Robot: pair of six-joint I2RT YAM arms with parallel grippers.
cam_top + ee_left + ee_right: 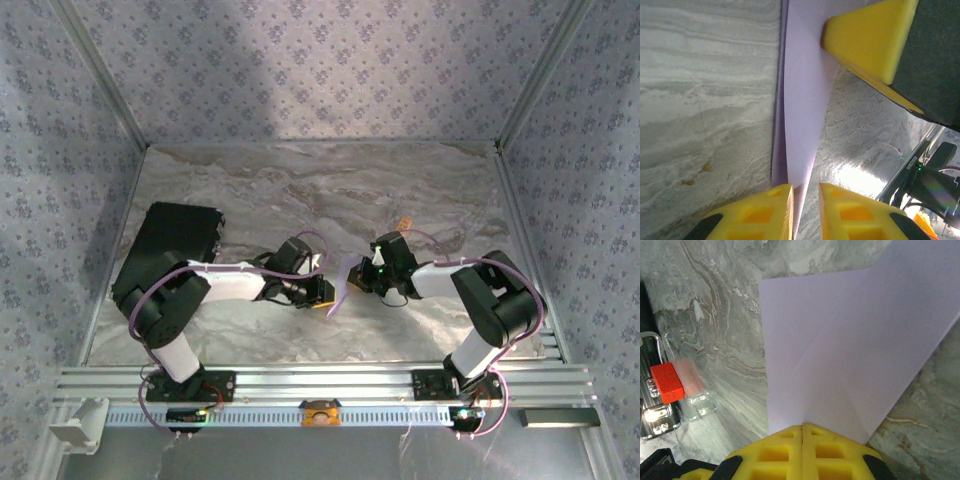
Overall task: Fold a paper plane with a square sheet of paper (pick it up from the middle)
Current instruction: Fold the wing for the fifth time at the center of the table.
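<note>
Two arms meet mid-table in the top view, with bare marble table open all round them. The left gripper and right gripper flank the lavender paper sheet, which stands on edge between them. A black pad lies well off to the left.

From the left wrist, the jaws sit slightly apart and the sheet's edge runs through the gap.

From the right wrist, the jaws are pressed together on the creased sheet's bottom, with a red block lying clear at left.
</note>
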